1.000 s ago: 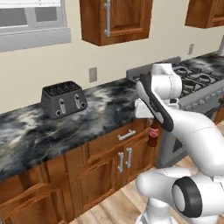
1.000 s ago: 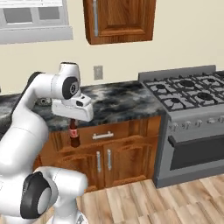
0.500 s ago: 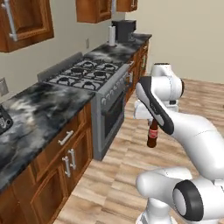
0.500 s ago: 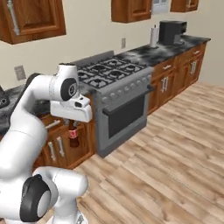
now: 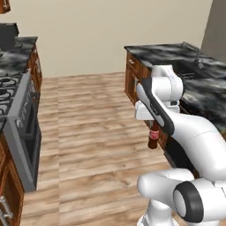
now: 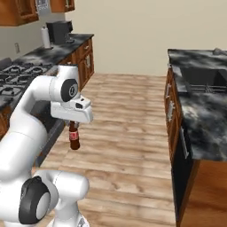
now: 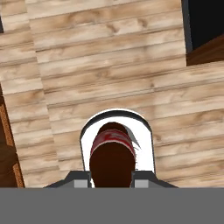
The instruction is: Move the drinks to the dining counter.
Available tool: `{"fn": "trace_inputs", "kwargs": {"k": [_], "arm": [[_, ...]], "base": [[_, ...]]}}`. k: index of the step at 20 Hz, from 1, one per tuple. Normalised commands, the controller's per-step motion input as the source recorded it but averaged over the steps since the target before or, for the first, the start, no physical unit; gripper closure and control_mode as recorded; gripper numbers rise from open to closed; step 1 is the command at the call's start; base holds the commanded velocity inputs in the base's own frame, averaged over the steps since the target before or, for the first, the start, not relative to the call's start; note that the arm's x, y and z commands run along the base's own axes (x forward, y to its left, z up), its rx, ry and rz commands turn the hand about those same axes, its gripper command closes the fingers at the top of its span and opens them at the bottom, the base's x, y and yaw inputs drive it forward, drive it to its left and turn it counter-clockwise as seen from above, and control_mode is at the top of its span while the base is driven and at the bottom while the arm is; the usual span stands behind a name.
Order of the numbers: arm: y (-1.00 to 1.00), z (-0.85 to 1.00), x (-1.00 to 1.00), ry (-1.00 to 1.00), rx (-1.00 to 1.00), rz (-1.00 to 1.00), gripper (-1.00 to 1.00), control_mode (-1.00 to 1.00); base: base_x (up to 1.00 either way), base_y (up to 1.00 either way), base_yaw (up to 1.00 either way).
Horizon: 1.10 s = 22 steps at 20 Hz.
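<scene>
A small brown bottle (image 5: 153, 137) with a red label hangs upright under my hand, above the wooden floor. My gripper (image 5: 154, 127) is shut on its neck. From the other side, the bottle (image 6: 74, 138) hangs below the gripper (image 6: 73, 125) in mid-room. In the hand view I look down on the bottle (image 7: 113, 152) between my fingers, with floorboards beneath it. The dining counter (image 5: 163, 52) with its dark marbled top stands to the right of the arm, and its sunken sink (image 6: 202, 79) shows in the counter (image 6: 200, 116) at the right.
A gas stove (image 5: 15, 95) lines the left wall. Past the stove (image 6: 14, 73), a wall counter (image 6: 71, 43) carries a dark coffee machine (image 6: 60, 31) and a white roll (image 6: 45, 37). Open wooden floor (image 6: 128, 133) lies between the two counters.
The whole view has swung from the wall counter past the stove to the open floor and the dining counter, so the base has turned. The bottle stays held in the gripper.
</scene>
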Motion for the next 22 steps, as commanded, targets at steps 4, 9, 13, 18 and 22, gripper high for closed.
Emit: {"fn": "trace_inputs", "kwargs": {"k": [4, 9, 13, 18, 22], "arm": [[0.0, 0.0, 0.0, 0.0, 0.0, 0.0, 1.0, 1.0], [0.0, 0.0, 0.0, 0.0, 0.0, 0.0, 1.0, 1.0], [0.0, 0.0, 0.0, 0.0, 0.0, 0.0, 1.0, 1.0], [0.0, 0.0, 0.0, 0.0, 0.0, 0.0, 1.0, 1.0], [0.0, 0.0, 0.0, 0.0, 0.0, 0.0, 1.0, 1.0]], "base": [[-0.02, -0.15, -0.58], [0.19, -0.89, -0.03], [0.06, -1.0, 0.04], [0.0, -1.0, 0.07], [0.03, -1.0, 0.12]]}}
